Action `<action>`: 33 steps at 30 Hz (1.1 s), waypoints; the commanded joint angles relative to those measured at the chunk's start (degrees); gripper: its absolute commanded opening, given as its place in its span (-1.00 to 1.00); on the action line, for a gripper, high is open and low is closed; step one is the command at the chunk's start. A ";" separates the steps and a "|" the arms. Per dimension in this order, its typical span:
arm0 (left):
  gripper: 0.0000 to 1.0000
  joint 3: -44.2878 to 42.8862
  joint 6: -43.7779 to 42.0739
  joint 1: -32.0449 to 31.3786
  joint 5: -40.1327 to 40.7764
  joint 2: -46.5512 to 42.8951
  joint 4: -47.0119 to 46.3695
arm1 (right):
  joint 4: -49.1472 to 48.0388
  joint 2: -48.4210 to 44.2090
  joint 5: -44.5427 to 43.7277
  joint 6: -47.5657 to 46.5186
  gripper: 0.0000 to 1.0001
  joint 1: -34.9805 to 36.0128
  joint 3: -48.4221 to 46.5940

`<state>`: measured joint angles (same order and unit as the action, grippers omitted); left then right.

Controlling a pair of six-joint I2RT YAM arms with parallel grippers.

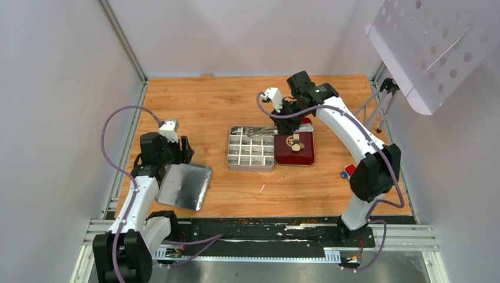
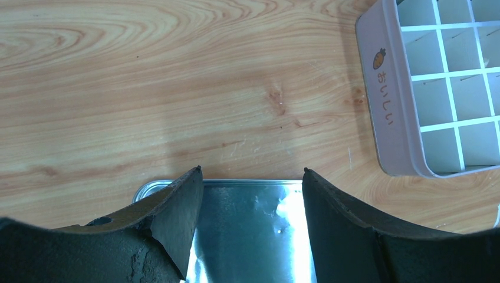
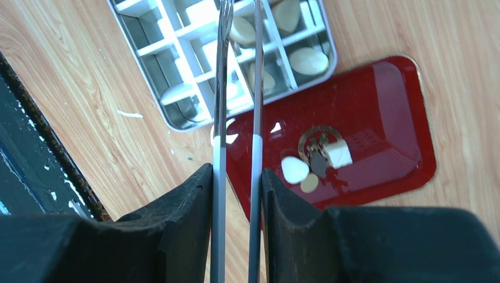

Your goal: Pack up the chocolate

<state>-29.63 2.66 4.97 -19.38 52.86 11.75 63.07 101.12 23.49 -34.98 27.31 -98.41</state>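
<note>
From above: right gripper (image 1: pixel 290 113) at the far edge of the red tray (image 1: pixel 303 158), left gripper (image 1: pixel 184 146) over the far end of a shiny metal lid (image 1: pixel 188 188), tin (image 1: pixel 229 147) between the two on the wooden table (image 1: pixel 206 106), just beside the tray's left side. Small red-and-blue block (image 1: pixel 346 172) near the right arm, well apart from the tray. Too small in that view to judge either grip or to count the chocolate (image 1: pixel 296 143) on the tray. Close up at the right wrist: fingers (image 3: pixel 183 206) pinching long tongs (image 3: pixel 220 106), both blades squeezed nearly parallel, tips out over the tin's compartments. Only here: cream-white chocolate (image 3: pixel 309 60) ovals lying in several compartments. On the tray, clustered at a gold emblem: a white oval, a dark piece, a small tan piece and a pale cube. Close up at the left wrist: fingers (image 2: pixel 171 212) partly open above the lid (image 2: pixel 247 230), gripping nothing. Off to the right there, the tin's outer wall (image 2: pixel 383 118) with a carrot drawing (image 2: pixel 379 58) and some lettering, hidden from both other views.
</note>
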 commanded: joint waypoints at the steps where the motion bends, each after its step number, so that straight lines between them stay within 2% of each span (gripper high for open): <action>1: 0.41 -0.52 -0.61 0.56 0.02 0.37 -1.11 | -1.22 -8.35 -1.82 0.63 -0.37 -4.21 2.49; 8: 0.42 -1.17 -0.52 0.52 -0.22 1.59 -0.84 | -2.52 -13.37 -5.12 2.05 -0.37 -11.89 9.76; 13: 0.43 -1.71 0.14 0.53 -0.36 2.07 -1.08 | -3.72 -14.12 -7.58 1.37 -0.38 -14.41 13.47; 18: 0.42 -2.09 0.33 0.50 -0.38 2.08 -0.81 | -4.91 -13.36 -10.20 1.16 -0.40 -14.92 14.59; 27: 0.42 -3.04 0.50 0.54 -0.66 2.90 -0.56 | -5.68 -11.68 -11.99 0.96 -0.24 -15.45 15.51; 33: 0.43 -3.23 0.73 0.48 -0.97 3.02 -0.47 | -5.42 -11.93 -11.76 0.40 -0.22 -15.60 16.47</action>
<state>-30.50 2.72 4.99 -19.42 55.75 12.14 59.66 89.25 12.19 -34.20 12.03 -82.08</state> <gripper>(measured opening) 0.713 0.391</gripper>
